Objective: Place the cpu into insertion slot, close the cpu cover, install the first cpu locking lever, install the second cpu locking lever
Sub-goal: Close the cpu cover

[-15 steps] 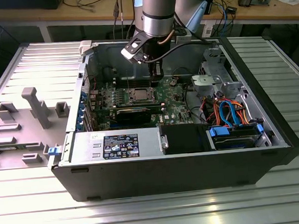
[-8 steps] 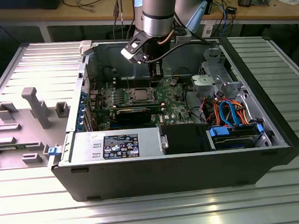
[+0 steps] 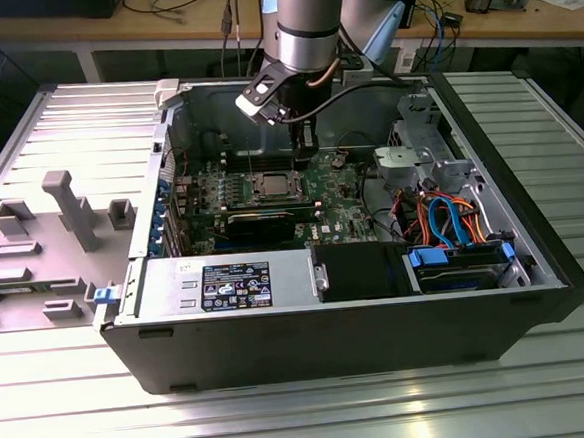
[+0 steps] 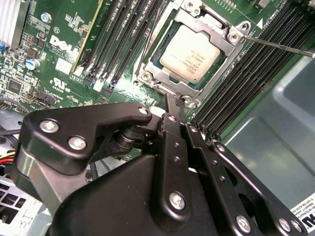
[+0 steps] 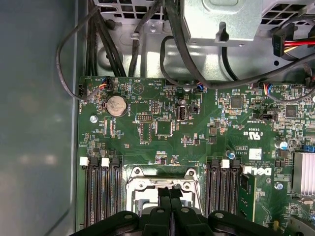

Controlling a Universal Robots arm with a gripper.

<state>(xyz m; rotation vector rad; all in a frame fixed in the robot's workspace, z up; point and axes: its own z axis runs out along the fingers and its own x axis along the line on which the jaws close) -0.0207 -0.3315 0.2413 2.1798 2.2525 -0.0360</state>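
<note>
Reading across the exterior view from its left, a grey fixture tray (image 3: 43,246) lies on the ribbed metal desk (image 3: 285,410) beside an open computer case (image 3: 330,337). Inside the case is the green motherboard (image 3: 341,201), with blue and orange cables (image 3: 452,218) bundled towards the exterior view's right. The arm reaches down into the case, and the tool (image 3: 306,158) hangs just beside the cpu (image 3: 272,184).

In the second wrist view the cpu (image 4: 193,54) sits in its socket with the cpu cover (image 4: 220,69) lying flat around it. A thin locking lever (image 4: 280,46) runs from the cover's corner out across the memory slots (image 4: 256,73). The tool (image 4: 179,101) has its fingers pressed together, nothing visible between them, and its tip is at the socket's edge.

In the first wrist view the same closed tool (image 5: 170,192) stands over the insertion slot (image 5: 140,186), between two banks of memory slots.
</note>
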